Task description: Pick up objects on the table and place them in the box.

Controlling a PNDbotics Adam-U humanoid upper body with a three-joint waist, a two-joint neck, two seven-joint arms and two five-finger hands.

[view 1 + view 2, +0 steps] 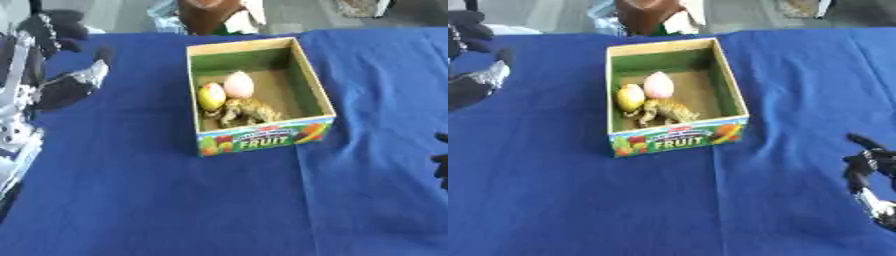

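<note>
1. An open cardboard box (308, 85) labelled FRUIT sits on the blue-clothed worktop (175, 200).
2. Inside lie a yellow lemon-shaped fruit (210, 95), a pale pink egg-shaped fruit (238, 84) and a tan toy animal (245, 111).
3. No loose objects show on the cloth, so the task looks finished or nearly so.
4. The left robot hand (61, 30) is raised at the far left; the right robot hand (866, 162) is held above the cloth at the lower right. Neither's fingers are clenched; neither visibly grasps anything.

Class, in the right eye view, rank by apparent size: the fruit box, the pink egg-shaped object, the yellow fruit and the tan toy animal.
1. Fruit box
2. Tan toy animal
3. Pink egg-shaped object and yellow fruit: too alike to rank.
</note>
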